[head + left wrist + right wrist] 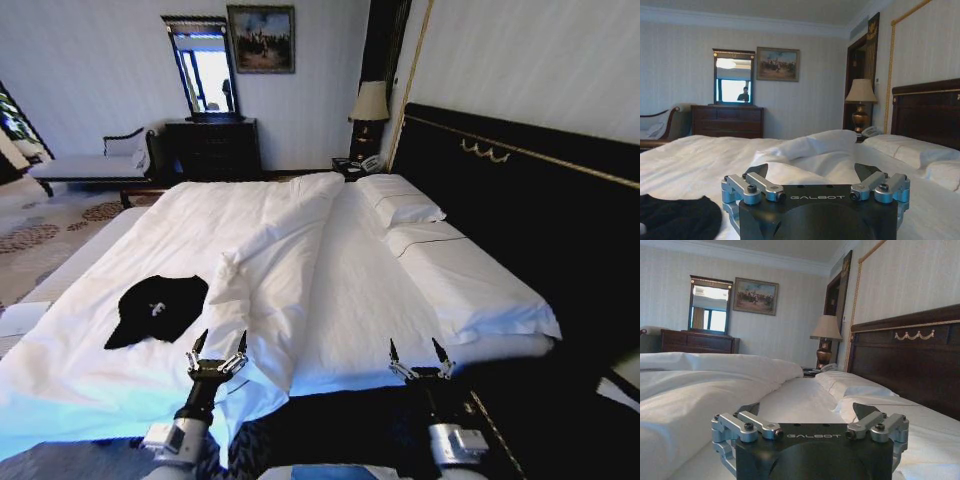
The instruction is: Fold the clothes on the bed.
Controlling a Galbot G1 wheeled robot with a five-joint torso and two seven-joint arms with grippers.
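The clothes (155, 307) are one black T-shirt with a bit of white lettering, lying crumpled on the near left part of the bed (330, 280), whose sheets are white. A black edge of the clothes (677, 217) also shows in the left wrist view. My left gripper (220, 347) hovers open just right of the shirt, at the near edge of the folded-back duvet (275, 270), holding nothing. My right gripper (419, 351) stands open over the bed's near right edge, far from the shirt. Both grippers (812, 172) (807, 410) show spread fingers.
White pillows (405, 210) lie against the tall dark headboard (520, 190) on the right. A bedside lamp (369, 110), a dark dresser (212, 148) with mirror, and a chaise (85, 165) stand at the far wall. Patterned carpet (45, 235) lies left of the bed.
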